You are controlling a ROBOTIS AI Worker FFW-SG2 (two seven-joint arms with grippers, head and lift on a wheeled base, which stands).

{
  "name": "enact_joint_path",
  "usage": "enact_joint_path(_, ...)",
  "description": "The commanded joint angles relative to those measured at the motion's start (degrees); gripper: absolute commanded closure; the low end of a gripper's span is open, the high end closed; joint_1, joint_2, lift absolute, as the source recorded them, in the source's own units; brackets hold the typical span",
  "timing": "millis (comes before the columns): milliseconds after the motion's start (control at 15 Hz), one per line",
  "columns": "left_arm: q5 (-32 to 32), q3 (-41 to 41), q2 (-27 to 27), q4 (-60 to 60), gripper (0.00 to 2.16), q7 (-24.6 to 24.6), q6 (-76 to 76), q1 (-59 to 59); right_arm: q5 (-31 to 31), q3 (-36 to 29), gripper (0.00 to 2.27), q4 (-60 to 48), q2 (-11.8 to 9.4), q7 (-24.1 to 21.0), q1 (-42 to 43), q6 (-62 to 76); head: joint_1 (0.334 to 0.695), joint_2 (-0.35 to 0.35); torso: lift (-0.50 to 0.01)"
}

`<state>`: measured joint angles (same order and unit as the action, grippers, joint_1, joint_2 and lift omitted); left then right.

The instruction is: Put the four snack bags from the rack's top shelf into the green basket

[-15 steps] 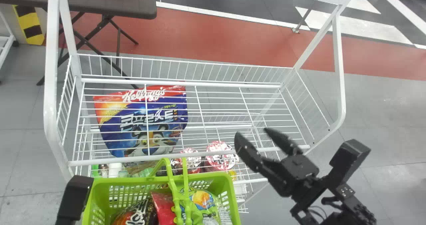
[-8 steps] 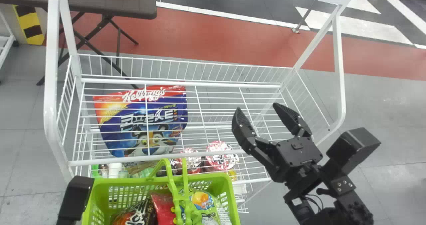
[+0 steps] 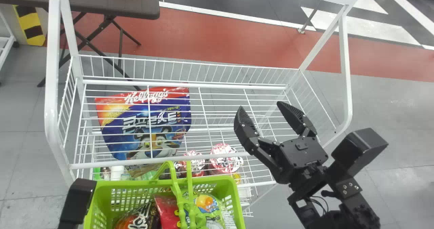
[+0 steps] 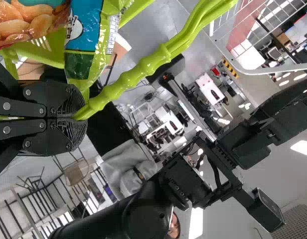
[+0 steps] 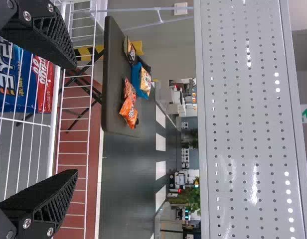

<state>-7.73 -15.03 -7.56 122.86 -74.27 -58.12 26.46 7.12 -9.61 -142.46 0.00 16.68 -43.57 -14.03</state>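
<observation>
- right claw (image 3: 259,105): spread open, nothing between its fingers, poised over the right part of the rack's top shelf (image 3: 118,163).
- large blue bag (image 3: 159,141): seen through the shelf wires, so apparently below that level and probably not one of the four.
- left claw (image 4: 78,117): closed on the basket handle (image 4: 156,59), presumably steadying the green basket (image 3: 129,185).
- task bags: a dark bag (image 3: 142,219), a red bag (image 3: 166,210) and a green bag (image 3: 206,205) lie side by side inside the basket; whether a fourth is under them cannot be told.
- handling: each is likely light and pliant; the glossy film may slip under a weak grip, and the contents may crush under a hard one.
- point of hold: should one need reseating, the body's middle, gathered gently between both pads, would suit; a flat seam gives a thinner grip and lets the bag swing.
- step, as judged: loading seems nearly or wholly done; the right claw should clear the rack's frame.
</observation>
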Motion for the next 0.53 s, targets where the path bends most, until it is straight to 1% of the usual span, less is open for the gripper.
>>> enact_joint_path(0, 0.0, 0.0, 0.0, 0.0, 1.66, 0.0, 0.0, 0.0, 0.0, -0.1, 0.07, -0.2, 0.1, 0.0, -0.1, 0.0, 0.695, -0.350, 0.000)
enact_joint_path(467, 0.0, 0.0, 0.0, 0.0, 1.66, 0.0, 0.0, 0.0, -0.1, -0.1, 0.07, -0.4, 0.1, 0.1, -0.2, 0.0, 0.695, -0.350, 0.000)
